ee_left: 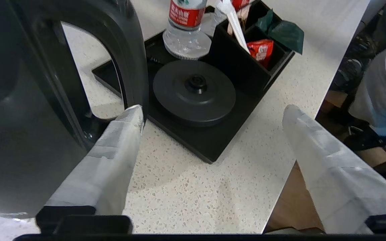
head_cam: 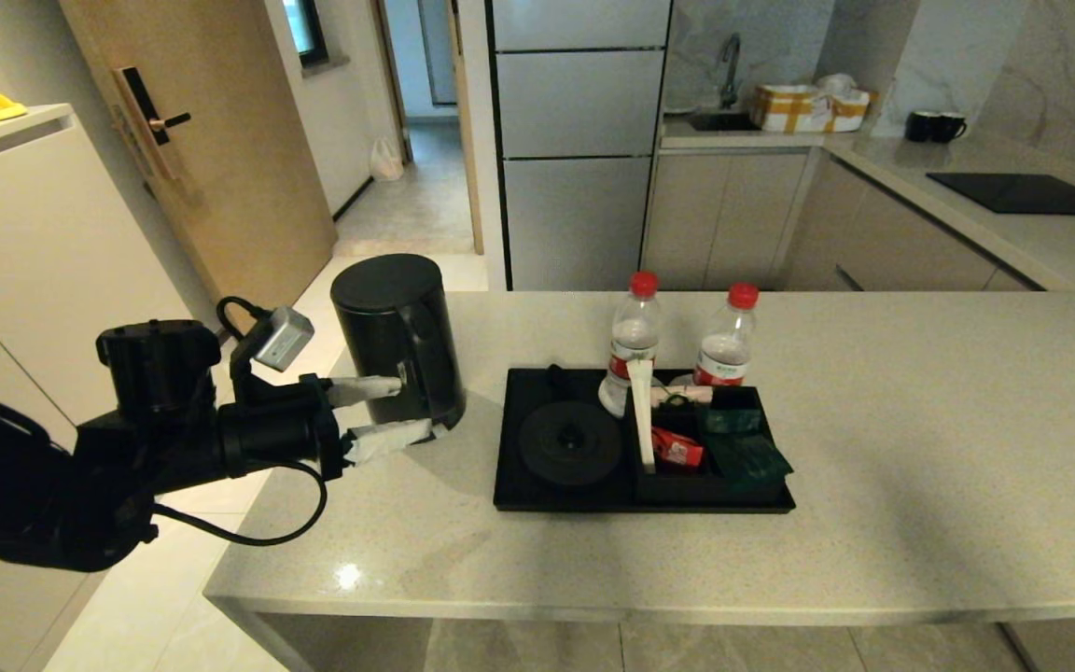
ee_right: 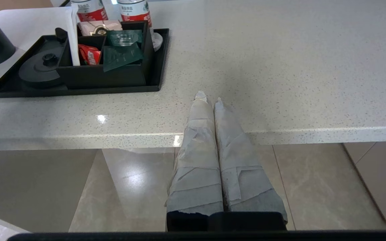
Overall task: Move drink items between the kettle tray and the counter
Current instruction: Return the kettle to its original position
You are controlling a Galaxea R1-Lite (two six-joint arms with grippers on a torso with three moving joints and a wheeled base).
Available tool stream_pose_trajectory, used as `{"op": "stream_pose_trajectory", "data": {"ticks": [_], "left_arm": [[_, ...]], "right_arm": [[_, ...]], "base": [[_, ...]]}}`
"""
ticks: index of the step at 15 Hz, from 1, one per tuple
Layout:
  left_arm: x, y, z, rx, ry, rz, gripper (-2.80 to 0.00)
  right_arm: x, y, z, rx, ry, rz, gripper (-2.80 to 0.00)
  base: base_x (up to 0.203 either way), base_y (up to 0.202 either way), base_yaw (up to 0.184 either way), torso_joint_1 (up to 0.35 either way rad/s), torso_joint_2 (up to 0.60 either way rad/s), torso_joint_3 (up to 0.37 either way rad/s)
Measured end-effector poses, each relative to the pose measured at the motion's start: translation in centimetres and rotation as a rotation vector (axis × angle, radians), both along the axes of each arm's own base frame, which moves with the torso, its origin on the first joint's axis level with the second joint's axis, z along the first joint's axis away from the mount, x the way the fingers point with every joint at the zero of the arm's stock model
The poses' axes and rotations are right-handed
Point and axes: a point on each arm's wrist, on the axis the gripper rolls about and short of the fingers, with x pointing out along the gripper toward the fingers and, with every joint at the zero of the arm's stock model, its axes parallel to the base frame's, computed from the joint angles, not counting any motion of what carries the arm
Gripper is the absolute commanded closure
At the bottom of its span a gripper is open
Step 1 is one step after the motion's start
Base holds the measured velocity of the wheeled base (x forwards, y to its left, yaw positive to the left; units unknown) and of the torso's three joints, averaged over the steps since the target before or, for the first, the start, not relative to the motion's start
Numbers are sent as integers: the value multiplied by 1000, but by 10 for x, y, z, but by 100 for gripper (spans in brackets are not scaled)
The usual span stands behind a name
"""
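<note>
The tall black kettle [head_cam: 397, 336] stands on the speckled counter [head_cam: 873, 467], just left of the black kettle tray [head_cam: 640, 504]. The tray's round base [head_cam: 570, 446] is bare. Two red-capped water bottles [head_cam: 633, 341] [head_cam: 726, 345] stand at the tray's back by the sachet box [head_cam: 715, 448]. My left gripper [head_cam: 415, 405] is open at the kettle's lower side. In the left wrist view one fingertip [ee_left: 131, 117] rests by the handle [ee_left: 126, 50], and nothing sits between the fingers. My right gripper [ee_right: 209, 97] is shut and empty over the counter's front edge.
A second counter with a black cooktop [head_cam: 1027, 193], two dark mugs [head_cam: 934, 126] and a sink lies at the back right. A white cabinet [head_cam: 34, 233] stands to the left of my left arm. Sachets and a white stick fill the tray's box.
</note>
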Motion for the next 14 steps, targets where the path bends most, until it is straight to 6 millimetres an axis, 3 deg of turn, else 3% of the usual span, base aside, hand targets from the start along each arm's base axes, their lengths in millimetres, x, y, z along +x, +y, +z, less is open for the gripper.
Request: {"op": "stream_pose_trajectory", "data": {"ticks": [6, 14], "left_arm": [[33, -9, -12, -12, -37, -35, -280], [57, -21, -28, -12, -24, -65, -280]], "right_arm": [[0, 0, 0, 0, -1, 1, 0], [0, 0, 0, 0, -1, 1, 0]], "base": [[0, 0, 0, 0, 0, 0], [0, 0, 0, 0, 0, 0]]}}
